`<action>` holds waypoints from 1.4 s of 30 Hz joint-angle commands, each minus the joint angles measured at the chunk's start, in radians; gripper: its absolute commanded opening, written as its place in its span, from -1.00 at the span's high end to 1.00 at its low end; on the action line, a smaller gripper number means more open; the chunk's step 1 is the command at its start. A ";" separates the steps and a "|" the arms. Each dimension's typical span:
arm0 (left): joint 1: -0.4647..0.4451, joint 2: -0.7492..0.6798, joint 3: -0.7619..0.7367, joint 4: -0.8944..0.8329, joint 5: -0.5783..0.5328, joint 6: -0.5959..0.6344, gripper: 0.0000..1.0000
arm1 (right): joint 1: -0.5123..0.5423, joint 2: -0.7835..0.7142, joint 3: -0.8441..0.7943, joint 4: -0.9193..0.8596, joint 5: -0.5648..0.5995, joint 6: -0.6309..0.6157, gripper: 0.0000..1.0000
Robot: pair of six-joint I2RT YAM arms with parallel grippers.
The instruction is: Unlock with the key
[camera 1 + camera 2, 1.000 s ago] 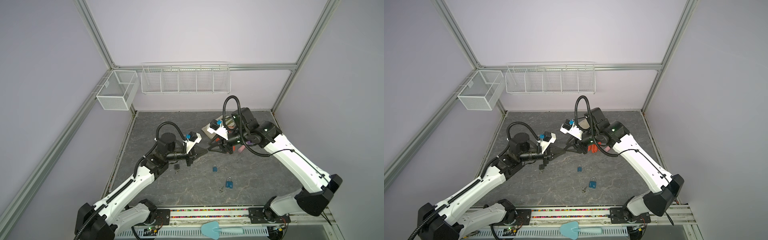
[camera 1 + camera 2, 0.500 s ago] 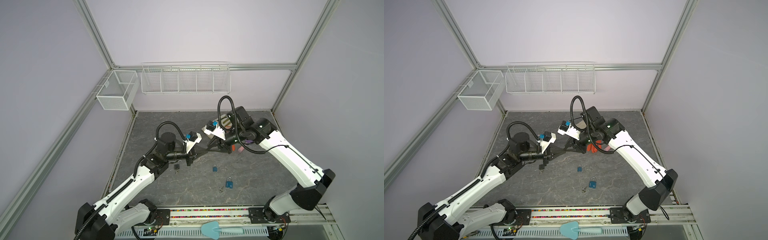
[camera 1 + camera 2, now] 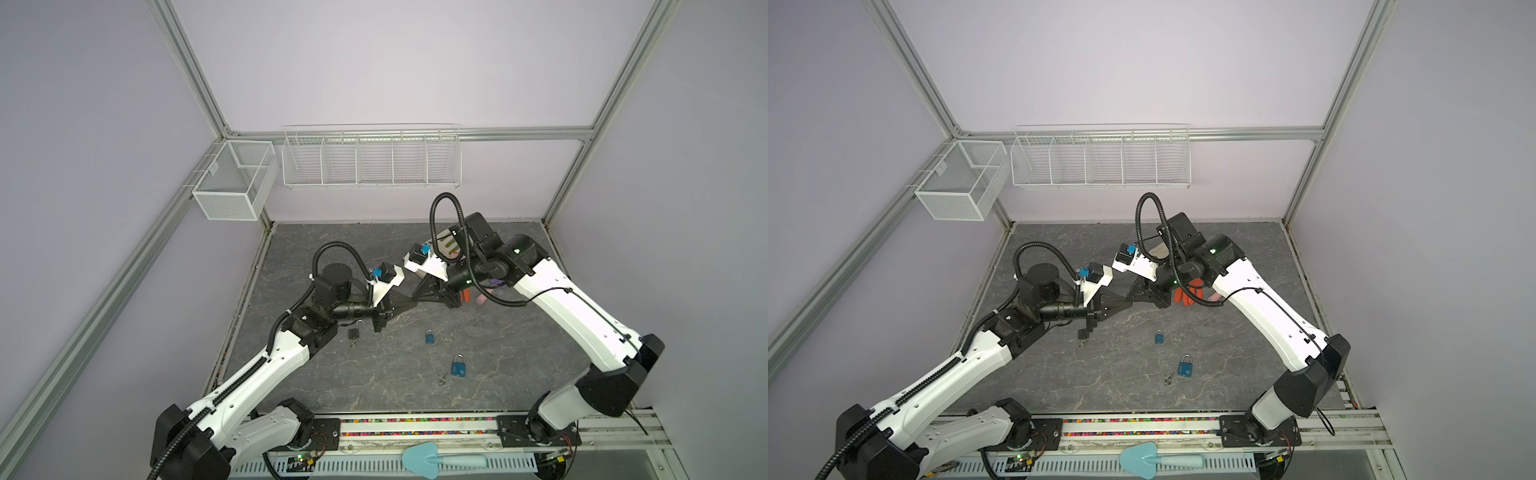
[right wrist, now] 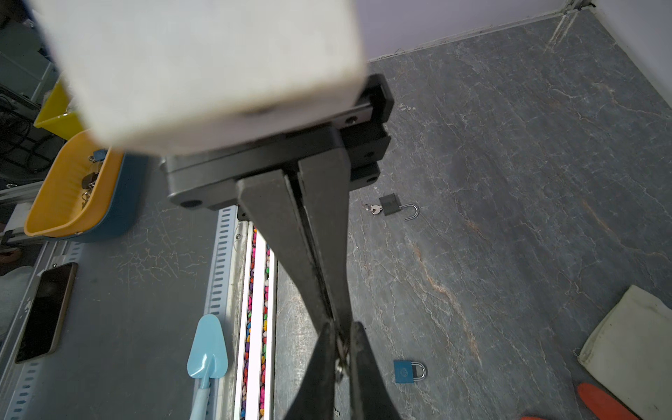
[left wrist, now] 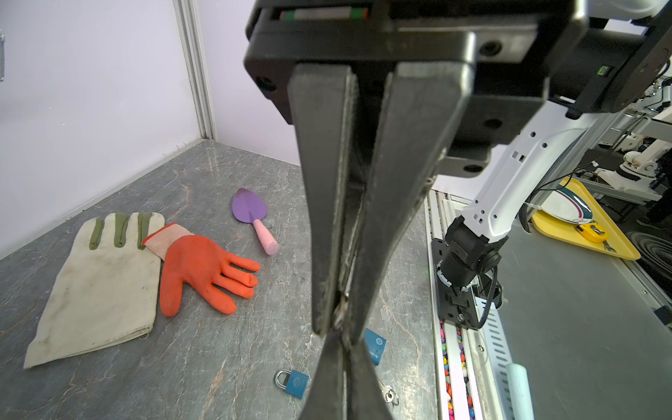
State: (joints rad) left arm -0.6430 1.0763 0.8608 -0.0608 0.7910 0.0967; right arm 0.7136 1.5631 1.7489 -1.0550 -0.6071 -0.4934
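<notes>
Up over the middle of the grey marbled stone-look tabletop [image 3: 374, 395], the left gripper [image 3: 412, 301] and right gripper [image 3: 421, 298] are tip to tip. Both are squeezed closed, and the small silver metal key [image 5: 342, 309] is pinched right where they meet, clear of the surface. Both seem to have a bite on it, though it's tiny. Below them, towards the front, a small blue padlock [image 3: 430, 336] lies flat, and a second blue padlock [image 3: 459, 368] lies nearer the front edge with a loose key ring [image 3: 442, 379] just beside it. Under the left arm sits a dark grey padlock [image 3: 354, 332], shackle swung open, a key at its base. Farther back under the right arm are an orange rubber glove [image 5: 200, 269], a cream canvas glove [image 5: 94, 283] touching it, and a purple trowel with a pink handle [image 5: 254, 214]. The surface is boxed in by pale lilac walls [image 3: 374, 62] and aluminium posts [image 3: 196, 75], with a long white wire rack [image 3: 370, 162] and a white mesh basket [image 3: 235, 183] hung at the back. A light blue trowel [image 3: 436, 459] lies out front past the rail.
</notes>
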 commanded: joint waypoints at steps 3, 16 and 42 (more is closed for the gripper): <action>-0.004 -0.001 0.032 0.004 0.008 0.036 1.00 | 0.007 -0.005 0.014 -0.040 -0.017 -0.044 0.86; -0.004 -0.027 0.046 0.003 -0.073 0.003 0.33 | -0.014 -0.081 -0.076 0.089 -0.011 0.112 0.86; -0.077 -0.153 -0.214 0.606 -0.727 -1.052 -0.11 | 0.062 -0.433 -0.683 1.047 0.527 1.282 0.86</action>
State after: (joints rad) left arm -0.6930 0.9329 0.6582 0.4789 0.1833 -0.8242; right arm 0.7532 1.1660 1.0954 -0.1555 -0.1871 0.6418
